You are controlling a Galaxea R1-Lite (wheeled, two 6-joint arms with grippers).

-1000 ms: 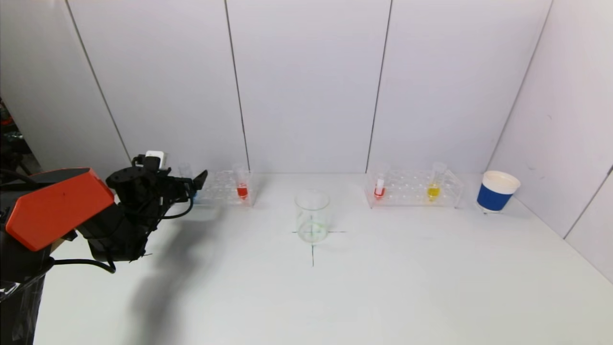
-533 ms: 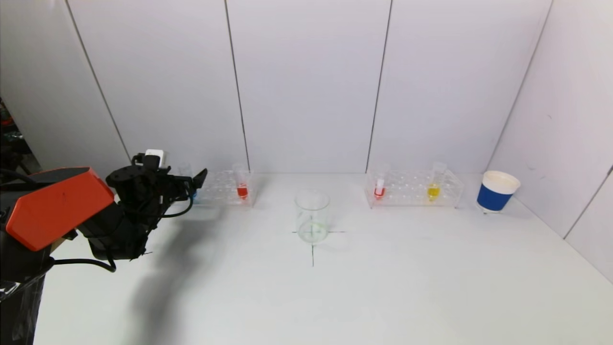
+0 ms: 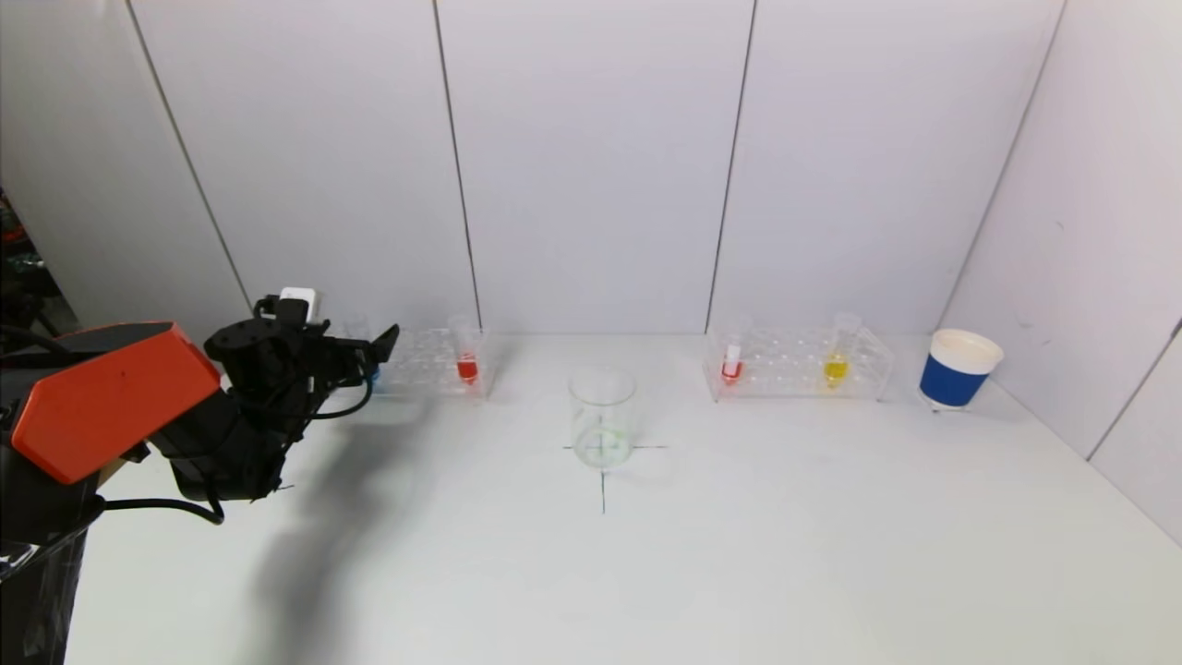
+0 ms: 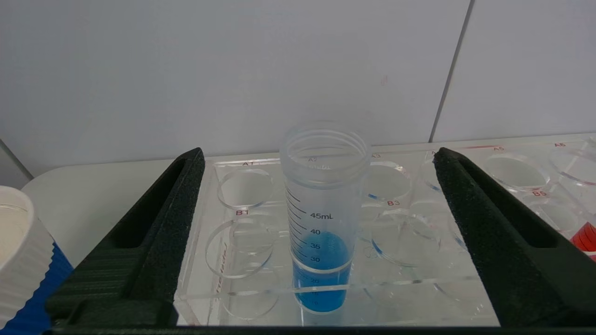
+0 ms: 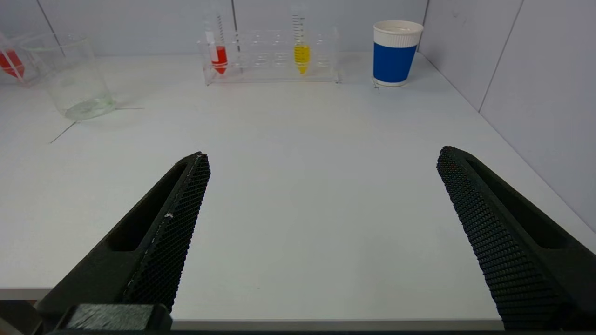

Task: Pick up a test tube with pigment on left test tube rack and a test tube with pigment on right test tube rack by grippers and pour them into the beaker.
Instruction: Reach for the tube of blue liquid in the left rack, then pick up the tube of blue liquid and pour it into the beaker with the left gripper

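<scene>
Change: nothing had visibly shifted.
Left gripper [image 4: 321, 204]: jaws wide, straddling blue tube [image 4: 321, 242], untouched.
Right gripper [image 5: 321, 209]: wide, empty.
Risk: off-centre closing could tilt tube against left rack [image 4: 260, 288].

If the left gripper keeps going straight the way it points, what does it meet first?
Probably the blue-pigment test tube, upright in the left rack, centred between the open left gripper fingers; beyond it, the wall. Depth is uncertain.

Beaker [image 3: 602, 416] centre table [image 3: 739, 554]; left rack [image 3: 429, 362] behind-left, right rack [image 3: 799, 363] behind-right, cup [image 3: 958, 368] far right.
</scene>
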